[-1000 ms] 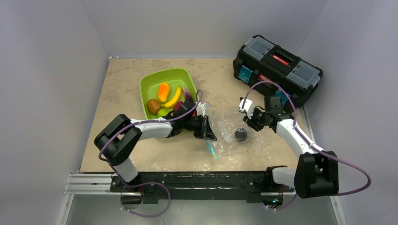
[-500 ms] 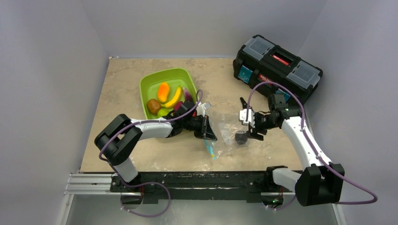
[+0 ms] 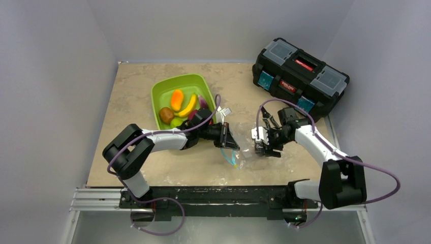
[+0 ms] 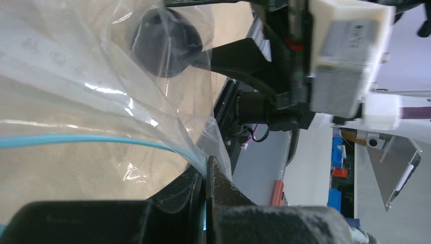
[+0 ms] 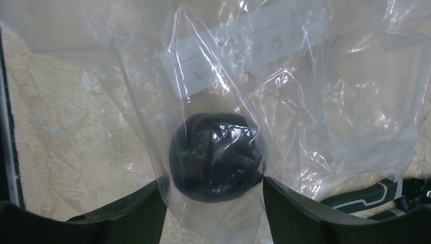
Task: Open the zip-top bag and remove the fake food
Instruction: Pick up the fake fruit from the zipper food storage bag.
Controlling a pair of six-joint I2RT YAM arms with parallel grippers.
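The clear zip-top bag [image 3: 243,148] lies on the table between the arms, its teal zipper strip [image 4: 76,138] running to my left gripper [image 3: 227,142]. That gripper is shut on the bag's edge beside the zipper, and in the left wrist view its jaws [image 4: 207,175] meet on the plastic. One dark plum [image 5: 216,157] sits inside the bag. My right gripper [image 5: 212,184] is open, low over the bag, with a finger on each side of the plum through the plastic. The other fake food lies in the lime-green tray [image 3: 163,90]: orange piece [image 3: 176,99], banana [image 3: 189,105], kiwi [image 3: 166,115].
A black toolbox [image 3: 300,76] stands at the back right, just behind my right arm. The green tray sits just behind my left arm. The table's front edge runs close to the bag.
My right gripper swung left and down onto the bag and opened wider; its fingers now flank the plum. My left gripper kept its hold on the bag edge and shifted slightly right.
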